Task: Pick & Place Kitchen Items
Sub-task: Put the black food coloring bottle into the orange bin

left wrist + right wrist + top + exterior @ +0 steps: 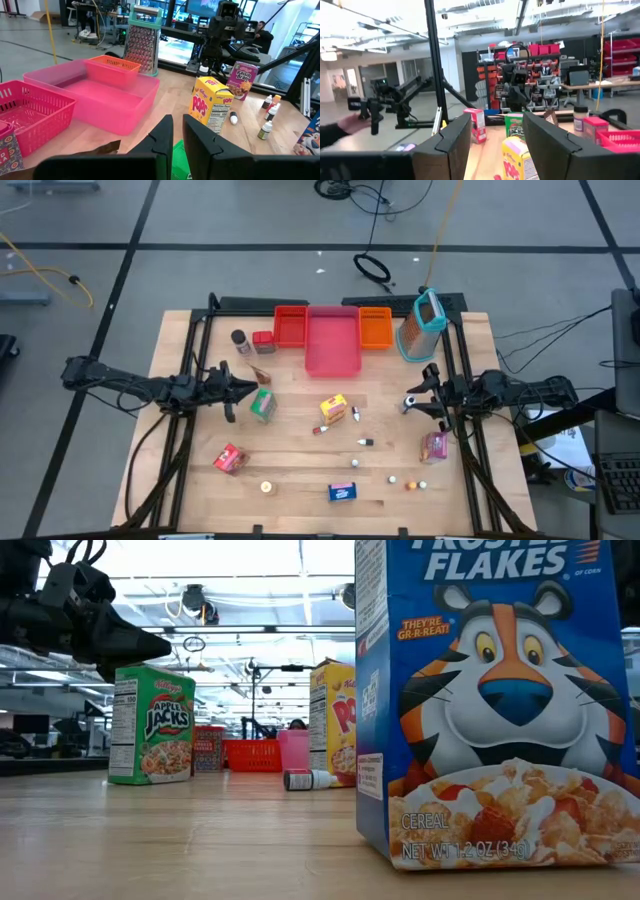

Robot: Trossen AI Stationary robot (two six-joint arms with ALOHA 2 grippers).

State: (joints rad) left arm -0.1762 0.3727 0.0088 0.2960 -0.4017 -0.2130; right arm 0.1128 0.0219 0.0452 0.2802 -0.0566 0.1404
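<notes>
Here the left gripper hovers just above the green box, which stands upright near the table's left-middle, in front of the pink tray; in the left wrist view its fingers sit close together with only a narrow slot between them and nothing held, the green carton showing directly beneath. In the low view the same gripper hangs at the box top, apparently not yet touching. This gripper is at rest, and the pickup of this box is not under way. To do it well, I would judge the jaws must first spread wider than the carton's narrow side, then descend squarely so the pads close on its two broad faces below the top flap; a light card box tips or crushes easily, so the closing should be gentle and centred. The brown piece lying just beside the box should be kept clear of the fingers. The right gripper moves at the table's right edge, fingers spread apart and empty, near the grater. The yellow box, blue box and small bottles lie apart across the board, still to be sorted.
</notes>
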